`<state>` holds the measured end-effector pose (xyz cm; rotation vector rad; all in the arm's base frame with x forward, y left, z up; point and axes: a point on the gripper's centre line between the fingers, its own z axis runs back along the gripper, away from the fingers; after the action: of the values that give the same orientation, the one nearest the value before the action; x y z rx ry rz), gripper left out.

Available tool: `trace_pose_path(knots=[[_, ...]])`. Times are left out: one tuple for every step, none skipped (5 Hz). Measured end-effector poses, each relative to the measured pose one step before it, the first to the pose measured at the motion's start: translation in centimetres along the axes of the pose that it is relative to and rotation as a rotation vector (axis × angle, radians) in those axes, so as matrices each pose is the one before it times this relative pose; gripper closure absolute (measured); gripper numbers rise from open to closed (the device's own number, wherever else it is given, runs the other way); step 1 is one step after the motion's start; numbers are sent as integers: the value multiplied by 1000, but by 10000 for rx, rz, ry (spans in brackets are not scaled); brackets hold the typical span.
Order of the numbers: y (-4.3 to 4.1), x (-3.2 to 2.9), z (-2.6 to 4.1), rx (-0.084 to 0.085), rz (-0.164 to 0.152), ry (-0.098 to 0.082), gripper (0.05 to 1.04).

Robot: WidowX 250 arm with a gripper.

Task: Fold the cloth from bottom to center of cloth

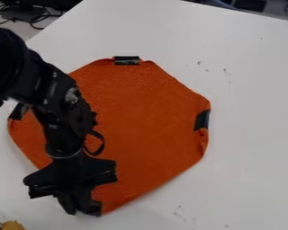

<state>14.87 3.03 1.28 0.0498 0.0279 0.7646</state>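
An orange cloth lies spread on the white table, its outline roughly many-sided. Black patches mark its top edge, its right edge and its left edge, where the arm partly covers the cloth. The black gripper hangs low over the cloth's bottom corner, at the lower left of the camera view. It hides part of that corner; whether it touches or holds the fabric I cannot tell. Along the right side the cloth's edge looks slightly folded over.
The white table extends around the cloth, with small dark marks on its surface. Something yellow sits in the lower left corner. Dark cables lie beyond the table's edge at the upper left.
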Motion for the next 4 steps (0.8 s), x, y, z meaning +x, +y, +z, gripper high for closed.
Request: trace_pose_path(knots=[[-600, 622, 2879, 515, 579, -245, 1017], [-647, 1169, 2415, 145, 609, 56, 1024], [-1037, 2288, 910, -203, 628, 426, 1024], [-2101, 3541, -1398, -72, -11, 891, 1024]])
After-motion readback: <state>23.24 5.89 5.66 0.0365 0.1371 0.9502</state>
